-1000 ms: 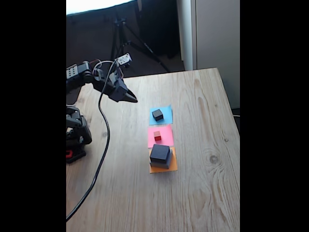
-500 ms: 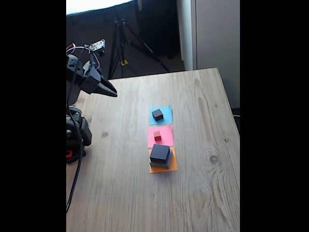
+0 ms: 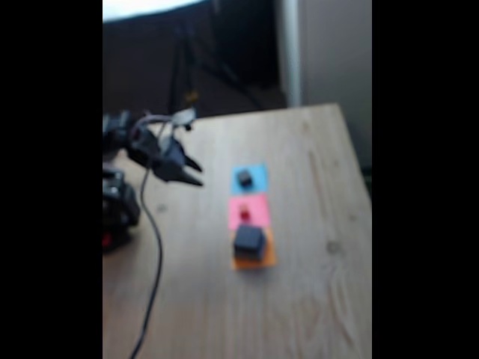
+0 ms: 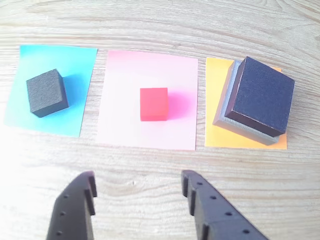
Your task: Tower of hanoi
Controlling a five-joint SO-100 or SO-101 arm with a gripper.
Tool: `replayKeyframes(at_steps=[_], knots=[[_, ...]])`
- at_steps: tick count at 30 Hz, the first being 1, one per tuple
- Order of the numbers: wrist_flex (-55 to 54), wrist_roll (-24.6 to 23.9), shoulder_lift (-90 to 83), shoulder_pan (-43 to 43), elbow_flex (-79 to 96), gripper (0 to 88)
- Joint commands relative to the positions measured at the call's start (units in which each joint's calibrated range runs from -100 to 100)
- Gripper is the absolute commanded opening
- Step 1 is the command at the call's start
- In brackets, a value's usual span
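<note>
Layout: three paper squares lie in a row on the bench (image 4: 160, 25), serving, by my judgement, as the three stations of the puzzle; in the wrist view they run blue paper (image 4: 75, 65), pink paper (image 4: 125, 80), orange paper (image 4: 215, 105) from left to right.
Blue station: one small dark block (image 4: 46, 92) sits alone on it, flat and slightly turned.
Pink station: the red cube (image 4: 153, 104), smallest of the set, rests near the middle of the paper, touching nothing else.
Orange station: a large dark block (image 4: 262, 95) sits on top of a wider grey block (image 4: 225, 117), whose edge shows along the left and bottom sides; the stack is skewed against the paper and overhangs its right corner.
Reason for placement: larger beneath smaller on the orange paper fits the rule of the puzzle; the two smaller pieces stand singly, each open to a pick from above.
Gripper: the gripper (image 4: 137, 187) is spread wide and empty, both fingers clear of the bench and of every block, with the red cube lying ahead of the gap.
Position of arm: in the fixed view, which is blurred, the gripper (image 3: 196, 172) hangs above the bench to the left of the papers, near but apart from them.
Stage, as judged: unfinished; the four pieces are spread over three stations.
</note>
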Motion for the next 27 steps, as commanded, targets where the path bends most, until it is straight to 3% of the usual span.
replayKeyframes(at_steps=[1, 15, 22, 27], knots=[[-14.9, 0.7, -1.6, 1.0, 8.6, 21.5], [-55.9, 0.7, 11.3, 3.7, 29.6, 21.9], [-64.4, -3.3, 19.0, 4.3, 30.5, 22.3], [-73.0, -3.0, 26.7, 3.9, 31.1, 23.6]])
